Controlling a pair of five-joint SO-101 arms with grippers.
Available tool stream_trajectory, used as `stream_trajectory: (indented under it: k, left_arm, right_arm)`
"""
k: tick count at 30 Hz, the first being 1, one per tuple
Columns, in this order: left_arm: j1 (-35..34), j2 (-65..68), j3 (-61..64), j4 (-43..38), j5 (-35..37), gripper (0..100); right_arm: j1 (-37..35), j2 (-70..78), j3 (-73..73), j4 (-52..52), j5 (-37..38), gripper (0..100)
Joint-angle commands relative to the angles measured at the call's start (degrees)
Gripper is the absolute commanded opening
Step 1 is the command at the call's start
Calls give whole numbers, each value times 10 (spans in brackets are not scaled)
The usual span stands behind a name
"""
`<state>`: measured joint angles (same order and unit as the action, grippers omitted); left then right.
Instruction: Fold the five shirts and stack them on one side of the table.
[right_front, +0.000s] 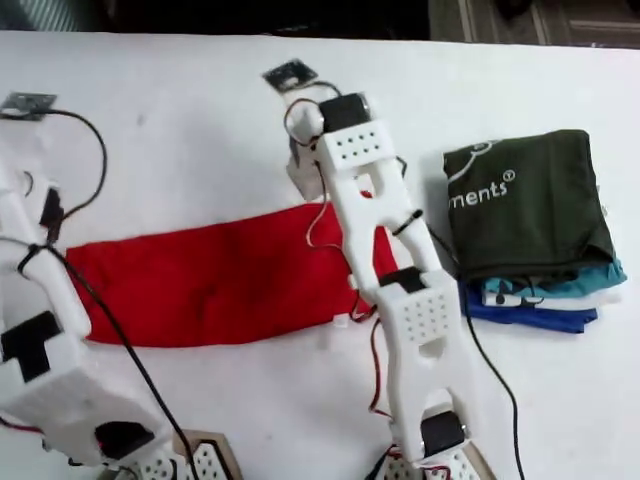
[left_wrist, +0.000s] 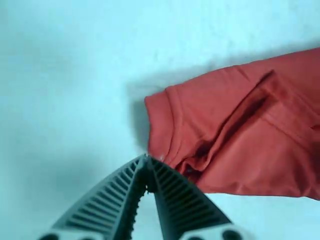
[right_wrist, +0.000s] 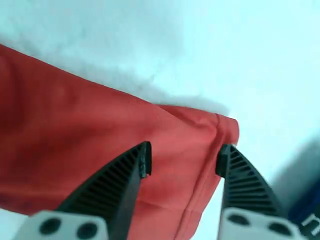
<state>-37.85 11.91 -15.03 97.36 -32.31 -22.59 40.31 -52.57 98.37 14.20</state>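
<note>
A red shirt (right_front: 220, 285), folded into a long strip, lies across the middle of the white table (right_front: 180, 130). My left gripper (left_wrist: 148, 160) is shut, its tips meeting right at the hem of the red shirt's (left_wrist: 240, 135) left end, with no cloth seen between them. My right gripper (right_wrist: 182, 160) is open just above the red shirt's (right_wrist: 75, 145) other end, one finger over the cloth and the other at its corner edge. Folded shirts form a stack (right_front: 530, 230) at the right, with a dark green shirt (right_front: 525, 200) on top.
Below the dark green shirt lie teal, white and blue folded shirts (right_front: 540, 310). The right arm (right_front: 400, 270) stretches over the red shirt's right end, close beside the stack. Cables run across the table by both arms. Bare table lies beyond the red shirt.
</note>
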Motion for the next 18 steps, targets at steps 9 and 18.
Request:
stream_trajectory:
  k: [9, 18]
  left_arm:
    - [-162, -114, -21, 39, 1, 24]
    - [-230, -202, -4, 44, -60, 24]
  right_arm:
    - [8, -278, 347, 0, -2, 255]
    - [84, -329, 439, -6, -2, 279]
